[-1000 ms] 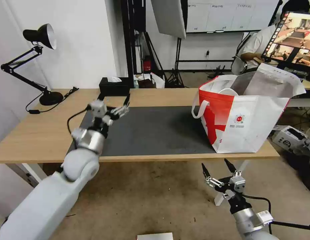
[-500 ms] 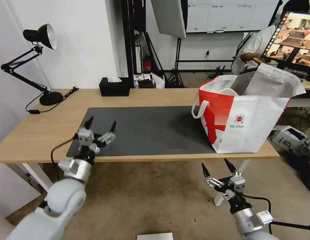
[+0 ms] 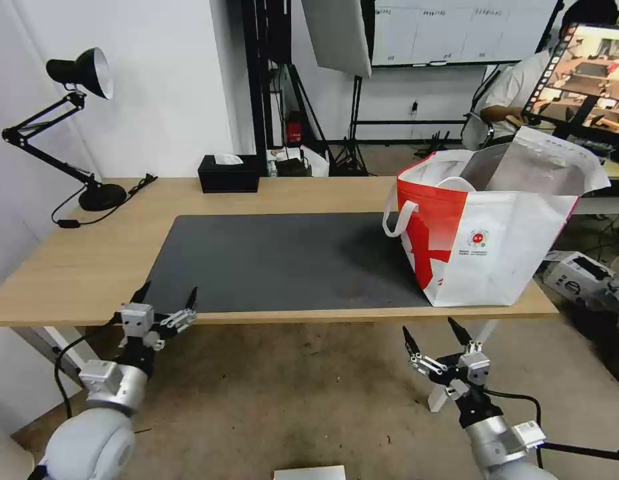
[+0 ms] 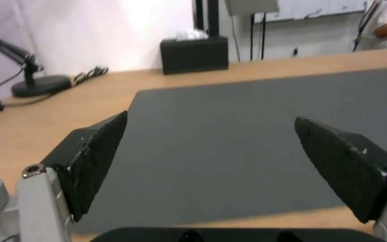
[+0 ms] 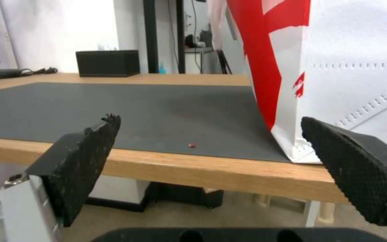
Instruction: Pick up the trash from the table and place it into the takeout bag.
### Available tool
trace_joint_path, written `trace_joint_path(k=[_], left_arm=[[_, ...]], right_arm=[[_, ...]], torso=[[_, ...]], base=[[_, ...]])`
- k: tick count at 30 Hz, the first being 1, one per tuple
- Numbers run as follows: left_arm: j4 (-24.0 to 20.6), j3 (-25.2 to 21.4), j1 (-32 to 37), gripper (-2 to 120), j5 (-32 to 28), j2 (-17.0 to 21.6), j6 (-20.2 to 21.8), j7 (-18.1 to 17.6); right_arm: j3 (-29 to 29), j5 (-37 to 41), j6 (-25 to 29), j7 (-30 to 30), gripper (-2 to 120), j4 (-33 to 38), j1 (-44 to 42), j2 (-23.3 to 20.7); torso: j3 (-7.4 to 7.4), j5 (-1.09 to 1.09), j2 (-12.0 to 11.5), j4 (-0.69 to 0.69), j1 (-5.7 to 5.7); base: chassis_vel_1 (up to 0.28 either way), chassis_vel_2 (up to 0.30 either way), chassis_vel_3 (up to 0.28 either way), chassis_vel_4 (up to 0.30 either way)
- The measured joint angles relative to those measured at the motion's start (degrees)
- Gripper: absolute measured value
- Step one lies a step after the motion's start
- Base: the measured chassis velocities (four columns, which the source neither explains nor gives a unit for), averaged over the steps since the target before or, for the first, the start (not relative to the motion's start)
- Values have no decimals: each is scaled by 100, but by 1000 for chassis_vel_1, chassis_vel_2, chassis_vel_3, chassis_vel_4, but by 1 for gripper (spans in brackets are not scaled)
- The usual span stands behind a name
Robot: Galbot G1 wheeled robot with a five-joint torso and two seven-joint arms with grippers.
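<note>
Takeout bag (image 3: 492, 233) stands right of frame on the desk (image 3: 76, 267); left tool (image 3: 164, 299) and right tool (image 3: 432, 337), fingers apart, lower frame.

Takeout bag (image 3: 496, 233) on table (image 3: 89, 267), right

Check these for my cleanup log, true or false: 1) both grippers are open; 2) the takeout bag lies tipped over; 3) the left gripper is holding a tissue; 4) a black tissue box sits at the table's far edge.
1) True: the left gripper and right gripper are both open.
2) False: the takeout bag stands upright on the table's right end.
3) False: it holds nothing.
4) True: the black tissue box is there.
</note>
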Motion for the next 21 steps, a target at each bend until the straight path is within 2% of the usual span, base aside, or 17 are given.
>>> trace_joint_path(k=[9, 21], left_arm=[[-127, -282, 510, 100, -25, -290, 218, 47], [-165, -240, 824, 100, 97, -584, 160, 105]], right_arm=[[0, 0, 0, 0, 100, 0, 0, 0], [0, 0, 0, 0, 100, 0, 0, 0]], torso=[[0, 0, 0, 0, 0], [0, 0, 0, 0, 0]], base=[[0, 0, 0, 0], [0, 0, 0, 0]])
